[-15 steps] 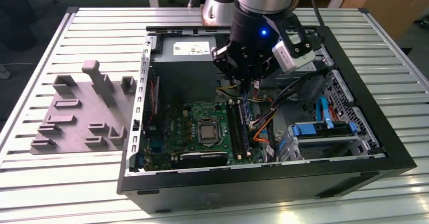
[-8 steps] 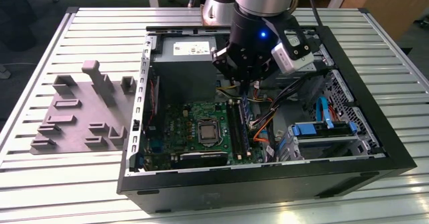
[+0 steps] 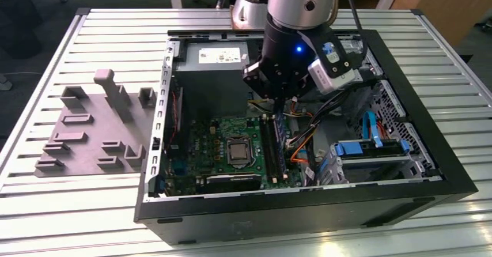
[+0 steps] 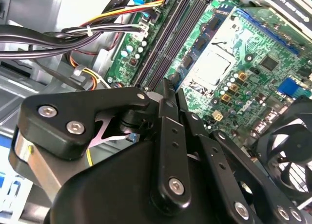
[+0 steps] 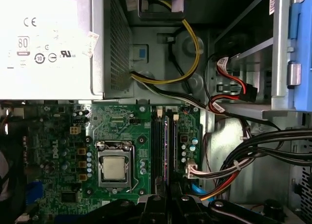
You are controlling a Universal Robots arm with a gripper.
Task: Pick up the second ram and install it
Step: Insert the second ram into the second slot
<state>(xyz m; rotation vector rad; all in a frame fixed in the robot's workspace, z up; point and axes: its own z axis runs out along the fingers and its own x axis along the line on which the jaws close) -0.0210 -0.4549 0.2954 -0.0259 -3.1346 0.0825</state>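
Above the open computer case (image 3: pixel 430 170) on the slatted bench (image 3: pixel 115 211), the gripper (image 3: pixel 275 99) hangs over the motherboard (image 3: pixel 207 147), its narrow fingers (image 4: pixel 168 95) drawn close together and clenched on the second ram (image 3: pixel 275 114), a thin dark stick held upright just above the long memory slots (image 5: pixel 157 146). Those slots lie beside the processor socket (image 5: pixel 113 166), and in the first wrist view one dark stick (image 5: pixel 169 151) already sits in the slots. Bundled cables (image 5: pixel 253 151) run along the far side of the slots. On the exterior view's left, right beside the case, a grey blocky fixture (image 3: pixel 92 130) rests on the bench.
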